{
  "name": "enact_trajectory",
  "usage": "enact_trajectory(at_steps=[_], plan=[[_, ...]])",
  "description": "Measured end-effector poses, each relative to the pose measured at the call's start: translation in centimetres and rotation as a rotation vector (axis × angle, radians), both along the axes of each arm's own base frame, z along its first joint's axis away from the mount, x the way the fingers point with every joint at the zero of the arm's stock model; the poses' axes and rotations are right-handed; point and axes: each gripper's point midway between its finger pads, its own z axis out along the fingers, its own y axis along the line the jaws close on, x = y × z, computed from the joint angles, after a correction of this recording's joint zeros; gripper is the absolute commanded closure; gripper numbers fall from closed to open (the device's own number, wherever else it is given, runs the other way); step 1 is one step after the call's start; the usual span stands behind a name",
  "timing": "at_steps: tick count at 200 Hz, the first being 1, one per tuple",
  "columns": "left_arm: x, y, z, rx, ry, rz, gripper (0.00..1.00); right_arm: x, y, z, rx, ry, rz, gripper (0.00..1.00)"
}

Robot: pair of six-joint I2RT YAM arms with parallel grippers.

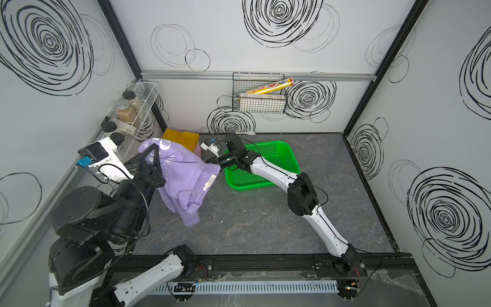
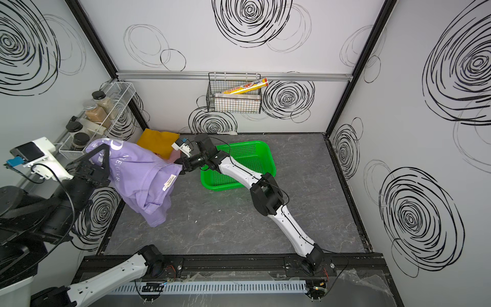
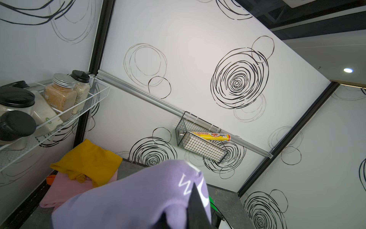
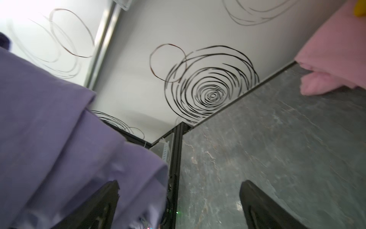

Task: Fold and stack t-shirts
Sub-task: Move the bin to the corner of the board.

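Note:
The lavender-purple t-shirt [image 1: 180, 180] with white lettering hangs above the table at the left, its lower end drooping to the surface. My left gripper [image 1: 155, 148] is raised and shut on its upper part; in the left wrist view the cloth [image 3: 128, 198] is pinched in that gripper [image 3: 180, 202]. My right gripper [image 1: 212, 160] is open at the shirt's right edge, and purple fabric [image 4: 59, 138] lies partly between its wide fingers [image 4: 103, 202]. The folded mustard-yellow t-shirt [image 1: 182, 138] lies on the pink one [image 3: 65, 190] at the back left corner.
The green basket [image 1: 265, 183] stands on the grey table [image 1: 265, 226] behind the right forearm. A wire shelf with spice jars [image 1: 130, 111] hangs on the left wall. A black wire basket [image 1: 259, 102] with boxed rolls hangs on the back wall.

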Motion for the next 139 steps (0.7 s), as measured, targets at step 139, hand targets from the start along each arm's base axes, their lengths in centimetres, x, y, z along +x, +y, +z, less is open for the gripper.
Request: enact_trajectory(at_steps=[139], plan=[[-1.4,0.9,-1.2,-0.036,0.017,-0.015,1.0,14.3,-24.0,-16.2,-1.368,-0.613,-1.152,0.0]])
